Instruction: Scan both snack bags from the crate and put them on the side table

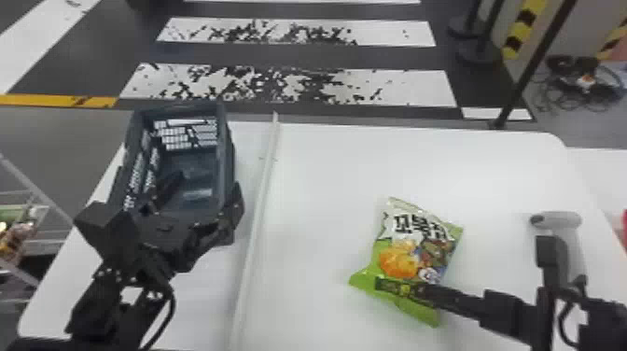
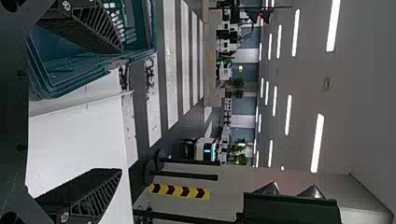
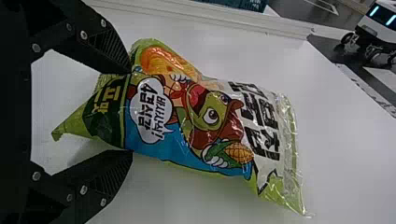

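Head view: the snack bag (image 1: 420, 247) lies on the table (image 1: 326, 186), to the right of the raised strip (image 1: 258, 210), its long axis running mostly away from me. From my right claw (image 3: 131, 111), it stretches ahead: the near green end sits at my fingers, while the pale printed end points away. My right arm is clearly the nearer one; my left claw (image 2: 122, 110) is at the crate (image 1: 227, 158), fingers wide apart.

My right claw stands open, one finger along each side of the bag's near end. The upper finger in the wrist view overlaps the bag's edge; whether the pads press on it I cannot tell. If I mean to grip here, I should close evenly across the width, gently, as that end could crumple or swing. The scanner (image 1: 567, 219) lies farther to my right, so a carry to it would go rightward, with the printed code still to be found.
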Controlling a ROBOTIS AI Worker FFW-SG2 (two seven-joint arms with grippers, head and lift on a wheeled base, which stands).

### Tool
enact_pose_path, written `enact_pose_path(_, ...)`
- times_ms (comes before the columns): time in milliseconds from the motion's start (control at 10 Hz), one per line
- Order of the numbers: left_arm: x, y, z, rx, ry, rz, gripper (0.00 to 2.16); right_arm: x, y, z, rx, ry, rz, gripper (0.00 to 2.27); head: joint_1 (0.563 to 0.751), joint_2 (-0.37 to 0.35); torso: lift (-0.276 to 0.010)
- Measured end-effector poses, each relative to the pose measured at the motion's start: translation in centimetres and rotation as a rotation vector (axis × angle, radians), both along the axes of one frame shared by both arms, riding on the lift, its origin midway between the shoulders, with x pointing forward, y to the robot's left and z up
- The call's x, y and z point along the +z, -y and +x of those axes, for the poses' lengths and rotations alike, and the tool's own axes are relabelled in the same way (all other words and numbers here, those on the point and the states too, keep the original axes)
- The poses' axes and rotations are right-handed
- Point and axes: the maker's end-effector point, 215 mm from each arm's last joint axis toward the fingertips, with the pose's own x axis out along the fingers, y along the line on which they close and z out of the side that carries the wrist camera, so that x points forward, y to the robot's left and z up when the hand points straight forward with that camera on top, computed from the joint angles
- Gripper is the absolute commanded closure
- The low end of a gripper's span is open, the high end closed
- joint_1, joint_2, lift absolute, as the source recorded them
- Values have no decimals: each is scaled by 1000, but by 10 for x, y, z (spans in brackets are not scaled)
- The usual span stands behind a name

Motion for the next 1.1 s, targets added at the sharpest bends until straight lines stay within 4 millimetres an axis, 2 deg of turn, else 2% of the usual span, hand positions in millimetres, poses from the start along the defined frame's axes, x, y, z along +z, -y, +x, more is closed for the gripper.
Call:
enact_pose_path(100, 0, -1, 0, 1, 0, 1, 93, 1, -3, 1, 6, -4, 25, 2246, 695, 44, -87)
enact_pose_path(600, 2, -4, 1, 4, 9, -4, 100, -2, -5, -3, 23, -34, 28, 2253, 695, 53, -87)
enact_pose_path(800, 2, -7, 0, 9, 8, -4, 100, 7, 0, 1, 32, -6, -28, 2253, 695, 53, -87)
enact_pose_path(900, 2, -8, 0, 11, 7, -5, 100, 18, 8, 7, 39, 32, -110, 2253, 695, 43, -87)
enact_pose_path(1100, 3, -8, 0, 11, 11, -5, 100, 54, 27, 22, 59, 96, -264, 2253, 695, 11, -87)
